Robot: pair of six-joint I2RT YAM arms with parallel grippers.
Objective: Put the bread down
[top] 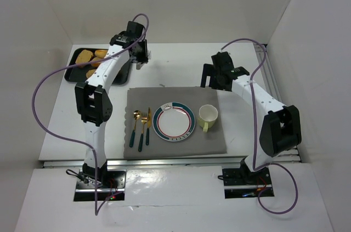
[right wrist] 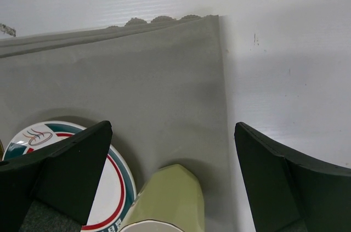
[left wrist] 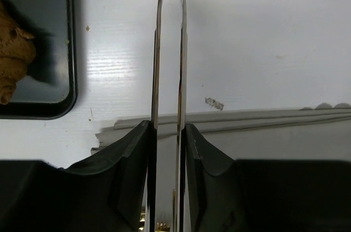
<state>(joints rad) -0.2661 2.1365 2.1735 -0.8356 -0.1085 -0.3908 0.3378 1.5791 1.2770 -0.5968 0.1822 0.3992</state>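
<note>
From above, the bread (top: 101,54) lies on the black tray (top: 70,74) at the bench's (top: 181,56) ten o'clock corner. Only the left wrist view shows the left gripper's (left wrist: 171,51) fingers (left wrist: 156,78) slightly apart, at the tray's three o'clock. The right wrist view shows the right gripper's (right wrist: 171,128) fingers spread above the yellow cup (right wrist: 167,199).

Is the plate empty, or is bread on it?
Empty: the plate shows only its printed pattern; the bread pieces lie in the black tray.
</note>
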